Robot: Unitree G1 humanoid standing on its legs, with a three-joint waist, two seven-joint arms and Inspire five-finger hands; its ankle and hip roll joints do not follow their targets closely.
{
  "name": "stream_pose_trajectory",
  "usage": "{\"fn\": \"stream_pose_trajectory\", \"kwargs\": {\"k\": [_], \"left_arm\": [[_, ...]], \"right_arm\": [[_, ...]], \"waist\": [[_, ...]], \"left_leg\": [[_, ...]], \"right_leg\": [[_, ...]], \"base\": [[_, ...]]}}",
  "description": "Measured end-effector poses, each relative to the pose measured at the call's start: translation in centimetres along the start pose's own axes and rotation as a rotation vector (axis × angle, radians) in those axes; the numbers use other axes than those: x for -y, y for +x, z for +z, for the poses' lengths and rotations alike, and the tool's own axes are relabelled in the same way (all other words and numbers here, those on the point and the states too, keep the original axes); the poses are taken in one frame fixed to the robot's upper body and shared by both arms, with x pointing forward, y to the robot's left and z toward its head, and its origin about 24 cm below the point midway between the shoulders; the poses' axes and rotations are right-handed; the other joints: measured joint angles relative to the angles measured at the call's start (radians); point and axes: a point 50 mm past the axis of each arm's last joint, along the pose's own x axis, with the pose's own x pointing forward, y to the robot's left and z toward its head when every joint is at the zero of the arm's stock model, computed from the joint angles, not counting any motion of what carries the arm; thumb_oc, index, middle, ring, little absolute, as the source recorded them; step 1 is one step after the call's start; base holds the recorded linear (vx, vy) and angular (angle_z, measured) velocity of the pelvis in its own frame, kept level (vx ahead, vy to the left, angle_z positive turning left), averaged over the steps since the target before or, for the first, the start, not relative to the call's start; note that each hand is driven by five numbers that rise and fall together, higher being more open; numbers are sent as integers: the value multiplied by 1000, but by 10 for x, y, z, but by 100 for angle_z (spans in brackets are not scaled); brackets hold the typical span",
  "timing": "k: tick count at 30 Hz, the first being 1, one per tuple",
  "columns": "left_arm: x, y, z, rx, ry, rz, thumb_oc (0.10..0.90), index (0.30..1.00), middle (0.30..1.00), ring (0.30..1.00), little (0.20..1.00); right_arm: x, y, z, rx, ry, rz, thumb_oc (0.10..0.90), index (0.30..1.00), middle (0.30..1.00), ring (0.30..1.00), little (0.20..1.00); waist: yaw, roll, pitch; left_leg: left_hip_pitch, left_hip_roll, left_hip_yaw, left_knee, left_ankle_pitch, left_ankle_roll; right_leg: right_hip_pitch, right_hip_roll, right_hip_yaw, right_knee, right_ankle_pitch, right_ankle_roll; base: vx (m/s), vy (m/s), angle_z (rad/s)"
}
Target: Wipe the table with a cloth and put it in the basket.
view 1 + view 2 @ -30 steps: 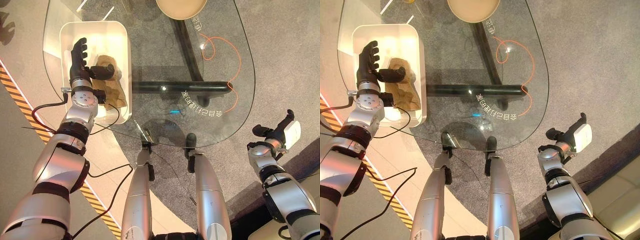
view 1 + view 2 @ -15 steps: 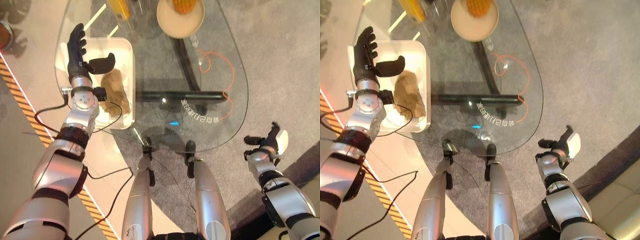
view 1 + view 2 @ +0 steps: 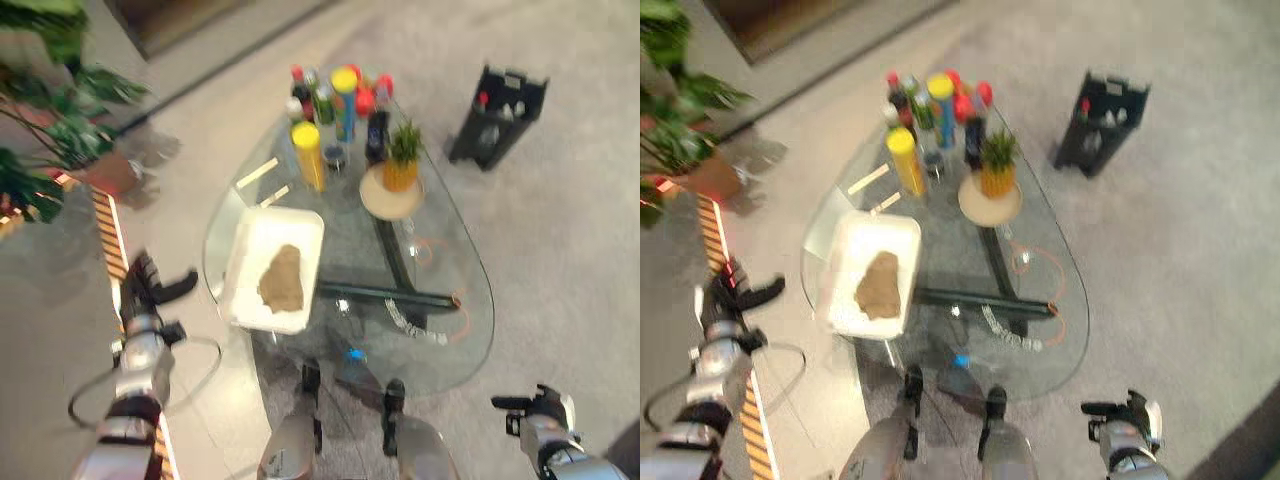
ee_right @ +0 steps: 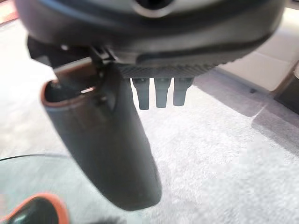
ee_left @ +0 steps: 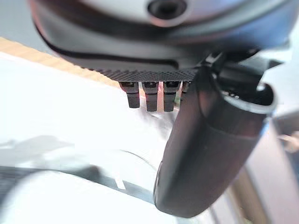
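Note:
A crumpled brown cloth (image 3: 283,279) lies inside the white basket (image 3: 243,255) on the left part of the glass table (image 3: 470,300). My left hand (image 3: 143,297) hangs off the table's left side over the floor, open, with straight fingers and the thumb spread; it holds nothing. In the left wrist view its thumb (image 5: 210,149) and fingers (image 5: 147,95) are straight. My right hand (image 3: 540,410) is low at the right, beyond the table's near edge, open and empty; its thumb (image 4: 107,140) shows in the right wrist view.
Several bottles (image 3: 330,100) and a pineapple on a round plate stand at the table's far end. A dark trash bin stands on the carpet to the far right. A big leafy plant (image 3: 50,110) is at the far left. Striped floor tape (image 3: 108,230) runs along the left.
The whole view has pulled back and up, so the camera has moved. My left hand has left the basket and is now off the table's left side; the cloth stays in the basket.

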Motion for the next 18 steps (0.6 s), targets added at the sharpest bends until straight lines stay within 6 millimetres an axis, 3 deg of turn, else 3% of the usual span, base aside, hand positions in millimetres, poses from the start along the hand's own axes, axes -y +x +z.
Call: {"fn": "stream_pose_trajectory", "kwargs": {"k": [2, 4, 11, 18], "left_arm": [[-16, -12, -30, -95, 75, -1, 800, 900, 900, 900, 900], [-23, -23, -52, -174, 122, -21, 800, 900, 900, 900, 900], [-13, -56, -108, -398, 219, -138, 800, 900, 900, 900, 900], [-2, -80, -136, -540, 263, -243, 800, 900, 900, 900, 900]], "right_arm": [[-8, -3, -9, -13, -38, 32, 800, 900, 900, 900, 900], [-14, -5, -14, -21, -70, 70, 800, 900, 900, 900, 900], [-10, -11, -56, -124, -191, 123, 800, 900, 900, 900, 900], [-14, -18, -81, -186, -302, 177, 800, 900, 900, 900, 900]], "waist": [[7, -17, -66], [7, -27, -89], [2, -28, -179], [-1, -33, -185]], "left_leg": [[4, -3, -3, -1, -24, 1], [30, -8, -3, -1, -25, 2], [41, -8, -1, -8, -43, 7], [59, 0, 4, -8, -44, 10]], "right_leg": [[19, 0, -1, -36, 7, 2], [53, -3, -3, -53, 17, 3], [65, -3, 0, -53, 15, 3], [83, 0, 2, -53, 17, -6]], "base": [[160, 34, 6], [90, 37, 1], [30, 16, -1], [9, 16, -3]]}}
